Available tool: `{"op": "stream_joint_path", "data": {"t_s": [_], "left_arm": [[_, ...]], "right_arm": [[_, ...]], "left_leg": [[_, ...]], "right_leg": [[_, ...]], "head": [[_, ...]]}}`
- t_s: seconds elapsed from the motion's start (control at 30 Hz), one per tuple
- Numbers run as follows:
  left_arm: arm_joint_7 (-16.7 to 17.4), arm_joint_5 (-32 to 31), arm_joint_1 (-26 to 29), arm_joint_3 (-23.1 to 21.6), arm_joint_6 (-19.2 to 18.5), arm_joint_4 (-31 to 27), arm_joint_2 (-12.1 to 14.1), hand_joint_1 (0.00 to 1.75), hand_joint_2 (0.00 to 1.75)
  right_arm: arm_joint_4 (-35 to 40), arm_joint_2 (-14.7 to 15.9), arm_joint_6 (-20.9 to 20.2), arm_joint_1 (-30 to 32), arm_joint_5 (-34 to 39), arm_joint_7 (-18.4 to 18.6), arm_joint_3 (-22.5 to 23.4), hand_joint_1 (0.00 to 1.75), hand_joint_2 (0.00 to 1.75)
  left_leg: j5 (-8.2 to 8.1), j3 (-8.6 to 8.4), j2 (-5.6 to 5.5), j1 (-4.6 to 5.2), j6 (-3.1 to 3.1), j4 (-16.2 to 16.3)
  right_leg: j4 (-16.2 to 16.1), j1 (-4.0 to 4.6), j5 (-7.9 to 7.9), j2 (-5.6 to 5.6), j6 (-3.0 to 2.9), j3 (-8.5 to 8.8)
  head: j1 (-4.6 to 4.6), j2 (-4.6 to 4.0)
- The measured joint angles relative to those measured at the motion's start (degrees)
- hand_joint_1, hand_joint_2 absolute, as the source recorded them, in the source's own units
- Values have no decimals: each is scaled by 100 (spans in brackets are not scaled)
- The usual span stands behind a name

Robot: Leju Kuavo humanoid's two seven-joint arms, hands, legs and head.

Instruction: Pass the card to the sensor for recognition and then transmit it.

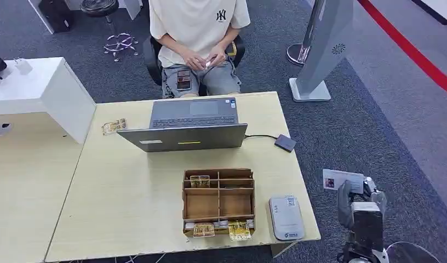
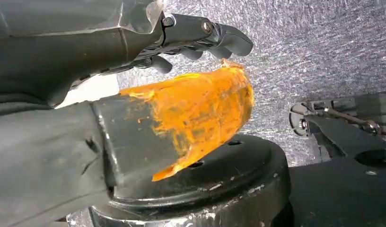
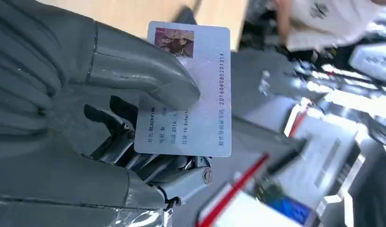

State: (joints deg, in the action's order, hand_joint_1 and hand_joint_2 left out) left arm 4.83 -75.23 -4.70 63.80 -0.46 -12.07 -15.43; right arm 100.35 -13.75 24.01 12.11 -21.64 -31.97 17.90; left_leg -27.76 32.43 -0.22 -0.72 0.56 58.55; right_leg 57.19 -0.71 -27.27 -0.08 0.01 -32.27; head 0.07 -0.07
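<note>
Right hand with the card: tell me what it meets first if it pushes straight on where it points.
Probably nothing: the right hand, pinching the card, points past the desk edge over carpet; depth is unclear.

Card [image 3: 191, 90]: pale bluish-white, dark print, small reddish photo patch in one corner. Right hand [image 3: 120, 118] on it: grey thumb, darker fingers. Left hand [image 2: 191, 42]: dark, thumb smeared bright orange. Table [image 1: 139, 219]: pale wood. Sensor [image 1: 286, 217], 5 o'clock on the table: light grey, blue mark. Organiser box [image 1: 218, 201]: brown, with gold-patterned packets. Laptop [image 1: 191, 123], 12 o'clock: grey. Carpet [image 1: 374, 120]: speckled blue-grey, red stripe at 2 o'clock. Person's shirt [image 1: 196, 24]: cream, dark logo.
</note>
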Motion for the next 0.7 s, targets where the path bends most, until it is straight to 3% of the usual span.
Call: {"op": "stream_joint_path", "data": {"t_s": [0.17,0.33,0.4,0.57,0.7], "left_arm": [[46,-46,-12,0,15,0,-20,0,0],[90,-155,-24,-2,0,0,-31,0,0],[116,-242,-28,-18,-15,0,-31,0,0],[135,-378,-57,-118,-57,0,-31,0,0],[184,-551,-87,-260,-70,0,-31,0,0]], "right_arm": [[706,-220,570,154,-42,-366,-127,175,175],[1114,-223,1256,207,-858,-416,-676,175,175],[1114,-183,1500,90,-1656,-274,-1074,175,175],[893,-107,1550,-413,-2891,57,-1815,175,175],[309,14,1557,-1155,-4086,459,-2304,175,175]], "left_leg": [[0,2,0,-1,0,0],[0,4,1,-1,0,0],[1,1,8,-1,2,0],[10,0,9,-4,8,-1],[16,-4,14,-3,11,0]], "right_leg": [[0,0,0,1,0,0],[2,0,1,2,0,2],[2,0,2,8,-2,0],[4,0,3,6,-2,2],[6,0,10,12,-7,0]], "head": [[2,0],[0,0],[0,0],[-2,0],[2,0]]}}
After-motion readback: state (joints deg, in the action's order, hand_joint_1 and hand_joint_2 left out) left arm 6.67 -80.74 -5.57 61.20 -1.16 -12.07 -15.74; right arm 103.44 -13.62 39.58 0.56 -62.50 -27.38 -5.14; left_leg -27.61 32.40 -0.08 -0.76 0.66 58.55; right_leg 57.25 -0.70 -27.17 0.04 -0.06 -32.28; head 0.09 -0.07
